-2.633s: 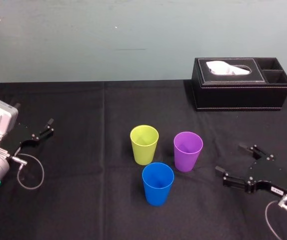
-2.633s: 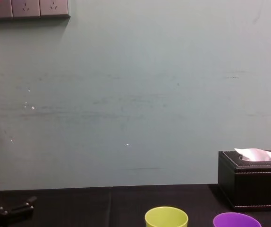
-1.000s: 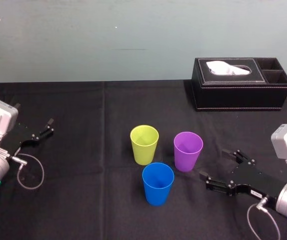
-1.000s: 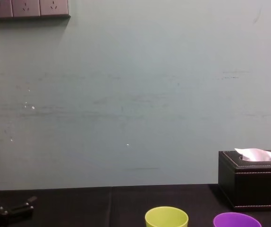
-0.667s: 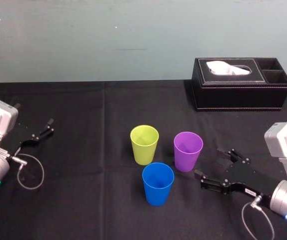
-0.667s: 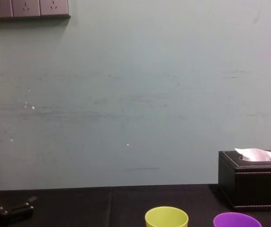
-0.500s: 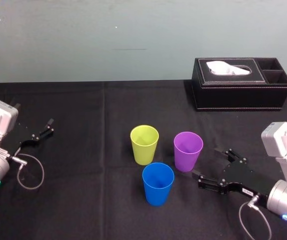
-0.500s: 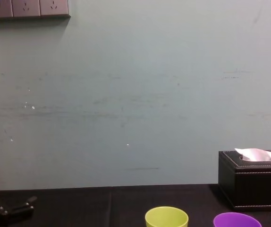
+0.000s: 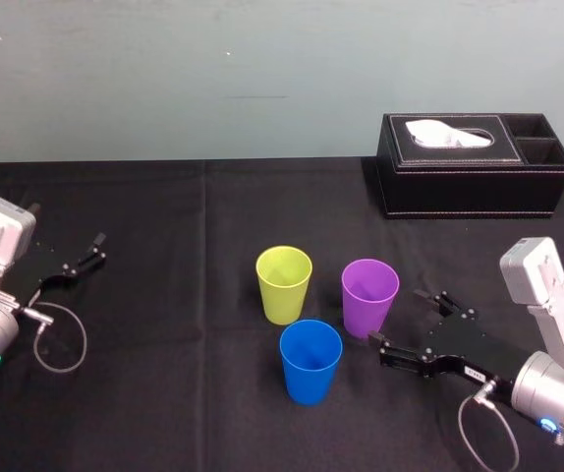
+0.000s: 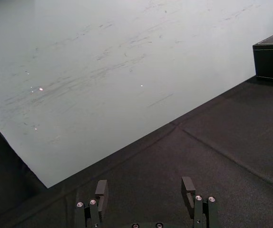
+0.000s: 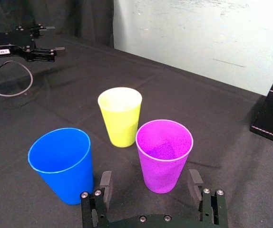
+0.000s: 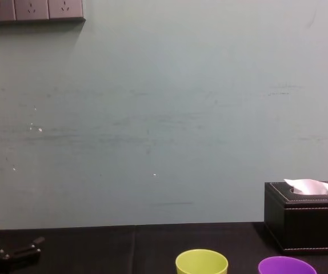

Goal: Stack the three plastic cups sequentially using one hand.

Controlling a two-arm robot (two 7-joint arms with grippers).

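Note:
Three plastic cups stand upright and apart mid-table: yellow-green cup, purple cup to its right, blue cup nearest me. My right gripper is open, low over the cloth just right of the purple cup, with its fingers pointing at it. In the right wrist view the purple cup stands just ahead of the spread right gripper, untouched, with the blue cup and yellow-green cup beside it. My left gripper rests open and empty at the far left, and its fingers are spread.
A black tissue box stands at the back right near the wall. A grey cable loop lies by the left arm. Bare black cloth stretches between the left arm and the cups. The chest view catches the cup rims and the box.
My right gripper has slid left across the cloth toward the purple cup, staying open. The cups and the left arm have not moved.

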